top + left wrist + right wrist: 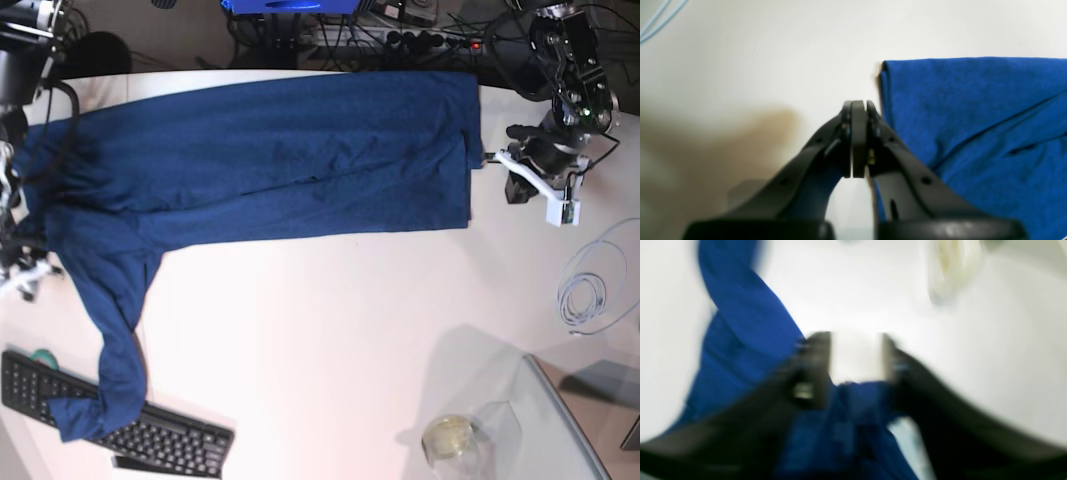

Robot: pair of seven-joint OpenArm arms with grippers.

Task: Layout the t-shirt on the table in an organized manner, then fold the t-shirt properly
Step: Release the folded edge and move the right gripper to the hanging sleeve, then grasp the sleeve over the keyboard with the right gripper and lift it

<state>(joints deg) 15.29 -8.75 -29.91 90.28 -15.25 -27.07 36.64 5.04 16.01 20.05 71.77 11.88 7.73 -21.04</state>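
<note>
On the left of the base view, the right gripper [856, 356] is standing spread open, with a fold of the t-shirt [280, 160] lying low between its fingers; the wrist picture is blurred, so I cannot tell if the fingers are touching the cloth. One part of the t-shirt is hanging down from this side and is lying over the keyboard [120, 420] at the table [320, 330] edge.

In the middle, the t-shirt is lying across the far half of the table, spread but with long creases.

On the right, the left gripper [858, 140] is pressed together and holding nothing; it is moving just beside the folded edge of the t-shirt, not on it. A coiled cable [590, 290] and a glass panel [560, 420] with a small jar [447, 437] are lying near the front right.

I think the laying-out step is not finished. To do it well, the right gripper should pinch the hanging part close to its end, lift it clear of the keyboard and pull it outward and flat. The left gripper should open and hold the opposite edge, so the cloth is not sliding.
</note>
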